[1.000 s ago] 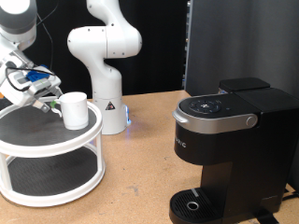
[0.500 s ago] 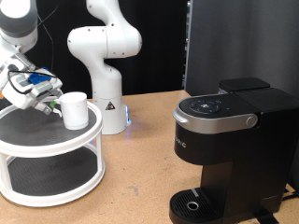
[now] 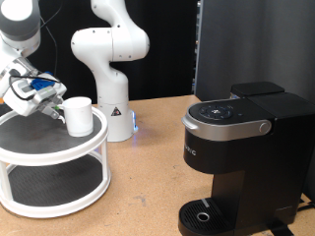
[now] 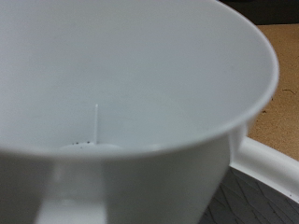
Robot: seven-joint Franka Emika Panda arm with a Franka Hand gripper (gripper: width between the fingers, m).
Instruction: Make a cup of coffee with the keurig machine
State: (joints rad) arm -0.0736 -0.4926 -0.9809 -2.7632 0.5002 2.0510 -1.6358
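The small white cup [image 3: 78,115] stands upright on the top tier of a white round two-tier stand [image 3: 30,152] at the exterior view's left. My gripper [image 3: 53,105] is right beside the cup on its left side, touching or nearly touching it. In the wrist view the cup [image 4: 140,84] fills the frame, with its empty inside and handle [image 4: 51,191] showing, and no fingers show. The black keurig machine [image 3: 241,157] stands at the exterior view's right with its silver-rimmed lid [image 3: 228,120] down. Its round drip base [image 3: 202,216] is bare.
A second white robot arm [image 3: 108,59] stands on the table behind the stand, with a small blue light at its foot. A dark panel [image 3: 251,44] rises behind the machine. Bare wooden table [image 3: 148,187] lies between the stand and the machine.
My gripper has shifted slightly down and closer to the cup since one second ago. In the last half second it has moved slightly further right, towards the cup. The cup has not moved.
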